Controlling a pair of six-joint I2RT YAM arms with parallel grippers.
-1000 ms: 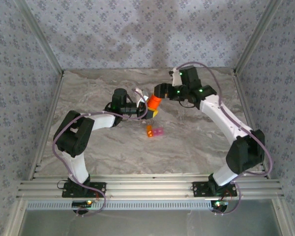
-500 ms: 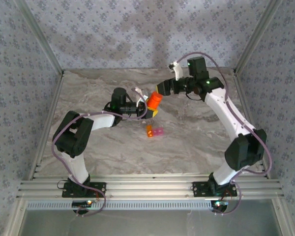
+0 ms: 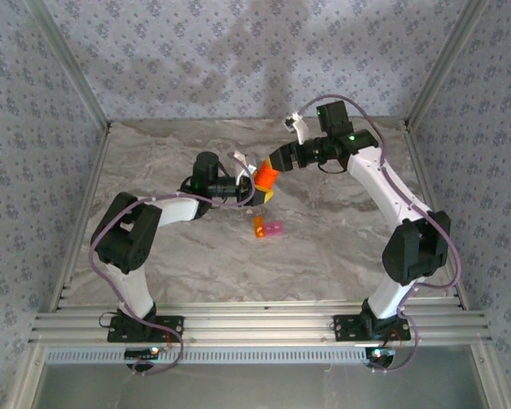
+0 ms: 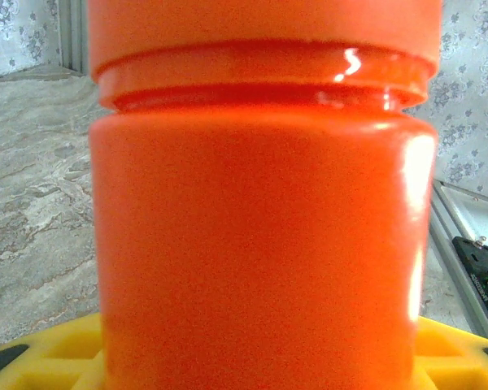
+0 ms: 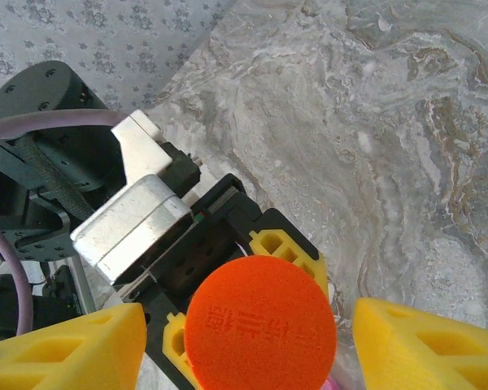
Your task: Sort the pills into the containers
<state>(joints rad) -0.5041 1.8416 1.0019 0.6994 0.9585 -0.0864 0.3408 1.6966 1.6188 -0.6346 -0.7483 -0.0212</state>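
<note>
The tall opaque orange plastic bottle (image 3: 266, 176) is held in the left gripper (image 3: 260, 189), whose yellow jaws pinch its body from two sides. The right gripper (image 3: 278, 160) is at the bottle's round cap (image 5: 260, 323). Its yellow fingers (image 5: 427, 345) are spread on either side of the cap and do not touch it. The two small joined translucent containers (image 3: 268, 228), one orange and one pink, lie on the grey marble table (image 3: 341, 247) near the bottle, on its side toward the arm bases.
</note>
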